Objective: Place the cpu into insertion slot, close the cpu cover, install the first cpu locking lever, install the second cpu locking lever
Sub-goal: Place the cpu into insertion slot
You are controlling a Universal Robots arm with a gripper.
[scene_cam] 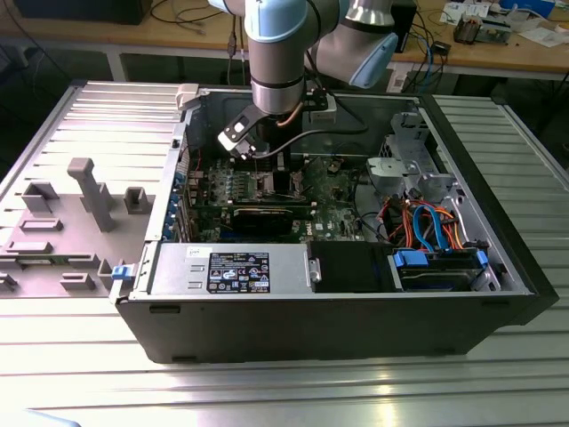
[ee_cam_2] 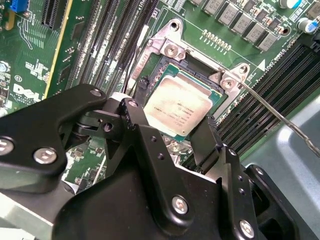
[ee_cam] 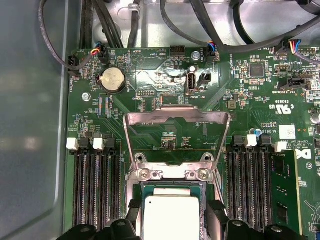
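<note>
An open case sits on the ribbed worktop, and the arm reaches down onto its green board. Memory slots flank the slot, whose cover stands raised. The claw, open just chip-wide, stands by the cpu's opposite edges. The cpu lies flat in the slot, silvery top up.

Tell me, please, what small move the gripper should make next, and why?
Probably close the gripper slightly onto the cpu: its fingers stand open beside the cpu, which looks level and seated in the insertion slot, while the cpu cover stands raised, clear of the chip.
</note>
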